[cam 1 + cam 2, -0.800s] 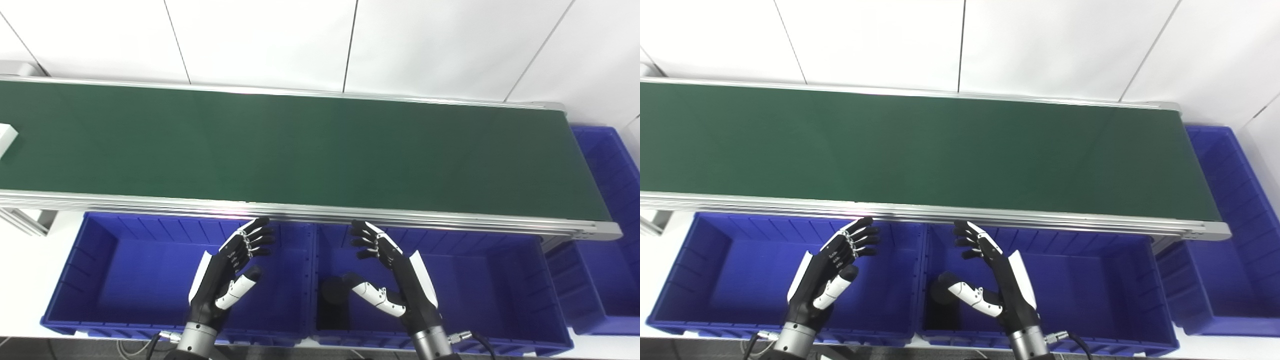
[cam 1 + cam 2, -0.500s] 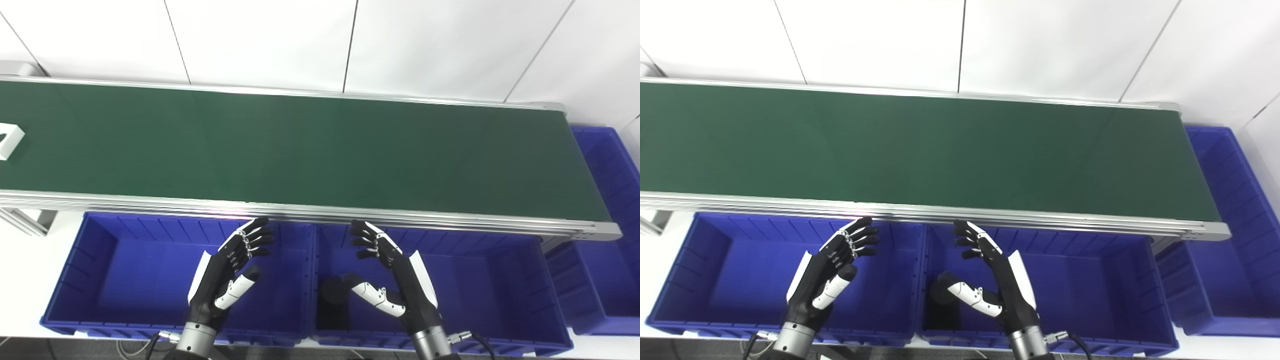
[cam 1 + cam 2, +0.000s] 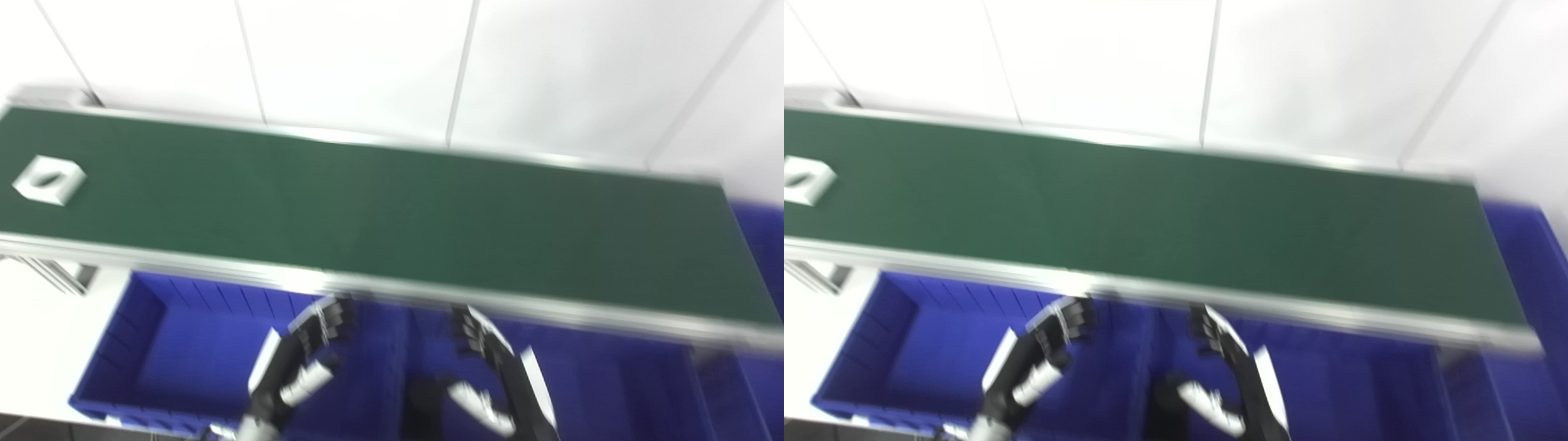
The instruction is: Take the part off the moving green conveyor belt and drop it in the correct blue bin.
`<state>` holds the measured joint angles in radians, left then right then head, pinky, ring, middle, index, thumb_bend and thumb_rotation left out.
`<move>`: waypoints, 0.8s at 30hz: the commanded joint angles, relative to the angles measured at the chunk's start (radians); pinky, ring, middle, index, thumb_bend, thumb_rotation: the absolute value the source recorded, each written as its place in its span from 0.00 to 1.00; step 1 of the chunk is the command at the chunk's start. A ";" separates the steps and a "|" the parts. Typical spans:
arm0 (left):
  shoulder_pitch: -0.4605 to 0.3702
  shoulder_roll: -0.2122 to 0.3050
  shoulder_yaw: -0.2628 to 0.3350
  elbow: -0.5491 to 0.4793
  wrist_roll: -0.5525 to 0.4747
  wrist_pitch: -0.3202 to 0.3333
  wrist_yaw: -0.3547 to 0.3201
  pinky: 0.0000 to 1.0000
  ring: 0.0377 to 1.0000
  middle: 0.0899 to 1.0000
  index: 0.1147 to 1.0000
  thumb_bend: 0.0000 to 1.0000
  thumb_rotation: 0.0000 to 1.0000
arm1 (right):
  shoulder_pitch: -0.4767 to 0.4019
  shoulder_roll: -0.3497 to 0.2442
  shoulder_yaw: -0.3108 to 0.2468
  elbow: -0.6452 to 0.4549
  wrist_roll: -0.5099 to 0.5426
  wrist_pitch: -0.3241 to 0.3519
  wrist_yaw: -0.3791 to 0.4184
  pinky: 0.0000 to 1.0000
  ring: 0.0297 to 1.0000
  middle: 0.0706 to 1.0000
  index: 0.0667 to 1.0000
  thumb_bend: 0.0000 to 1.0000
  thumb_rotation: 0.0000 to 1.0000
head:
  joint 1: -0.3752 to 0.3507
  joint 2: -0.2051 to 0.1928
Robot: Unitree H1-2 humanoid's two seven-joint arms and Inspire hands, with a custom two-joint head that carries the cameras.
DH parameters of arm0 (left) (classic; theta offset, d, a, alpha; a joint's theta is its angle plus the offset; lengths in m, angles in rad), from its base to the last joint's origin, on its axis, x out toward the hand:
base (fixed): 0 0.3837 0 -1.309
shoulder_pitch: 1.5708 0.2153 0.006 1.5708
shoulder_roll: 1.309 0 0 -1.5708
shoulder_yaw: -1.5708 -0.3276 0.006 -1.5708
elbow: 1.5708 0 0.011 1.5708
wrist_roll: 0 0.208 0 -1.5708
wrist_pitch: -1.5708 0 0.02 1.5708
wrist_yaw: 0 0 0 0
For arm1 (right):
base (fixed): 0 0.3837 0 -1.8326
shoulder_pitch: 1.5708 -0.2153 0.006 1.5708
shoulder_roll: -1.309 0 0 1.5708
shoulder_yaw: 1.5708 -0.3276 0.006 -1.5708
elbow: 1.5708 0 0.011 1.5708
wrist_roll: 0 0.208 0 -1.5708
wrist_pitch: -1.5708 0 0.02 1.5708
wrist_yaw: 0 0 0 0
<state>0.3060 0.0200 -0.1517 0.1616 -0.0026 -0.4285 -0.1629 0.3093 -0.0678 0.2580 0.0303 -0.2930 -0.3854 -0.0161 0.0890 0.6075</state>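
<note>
Fingers (image 3: 324,315) of the left hand (image 3: 297,367) are spread and hold nothing, low in the frame over the left blue bin (image 3: 165,343). The right hand (image 3: 496,380) is likewise released, hovering over the middle blue bin (image 3: 612,392). Both views are blurred. A white block part (image 3: 49,179) with a dark hole lies on the green conveyor belt (image 3: 392,220) at the far left.
</note>
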 commanded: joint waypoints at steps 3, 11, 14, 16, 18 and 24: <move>-0.024 -0.004 -0.005 0.003 0.008 -0.041 0.007 0.68 0.74 0.76 0.79 0.82 0.70 | -0.021 0.011 -0.002 0.007 0.001 -0.069 -0.018 0.64 0.73 0.80 0.83 0.55 0.59 | 0.024 -0.027; -0.044 0.002 -0.002 0.035 0.014 -0.041 0.013 0.66 0.72 0.74 0.77 0.82 0.67 | -0.043 0.011 0.007 0.049 -0.009 -0.082 -0.043 0.62 0.72 0.80 0.83 0.53 0.59 | 0.074 -0.074; -0.049 0.003 -0.006 0.042 0.023 -0.041 0.022 0.65 0.71 0.74 0.76 0.84 0.67 | -0.049 0.006 0.012 0.062 -0.007 -0.084 -0.054 0.62 0.72 0.79 0.83 0.54 0.60 | 0.108 -0.097; -0.051 0.007 -0.010 0.046 0.028 -0.041 0.027 0.65 0.70 0.73 0.76 0.84 0.65 | -0.054 0.002 0.017 0.072 -0.005 -0.084 -0.062 0.62 0.72 0.80 0.84 0.54 0.59 | 0.129 -0.116; -0.052 0.011 -0.014 0.049 0.032 -0.041 0.032 0.65 0.70 0.73 0.75 0.83 0.63 | -0.059 -0.003 0.022 0.081 -0.004 -0.084 -0.072 0.61 0.72 0.79 0.84 0.54 0.60 | 0.148 -0.133; -0.059 0.031 -0.045 0.037 0.057 -0.041 0.063 0.65 0.69 0.73 0.75 0.84 0.61 | -0.069 -0.016 0.040 0.100 -0.005 -0.084 -0.098 0.60 0.71 0.78 0.85 0.54 0.60 | 0.195 -0.173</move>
<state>0.2627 0.0446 -0.1894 0.2242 0.0444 -0.4289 -0.1167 0.2569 -0.0851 0.2918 0.1421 -0.3014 -0.4115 -0.0942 0.2836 0.4342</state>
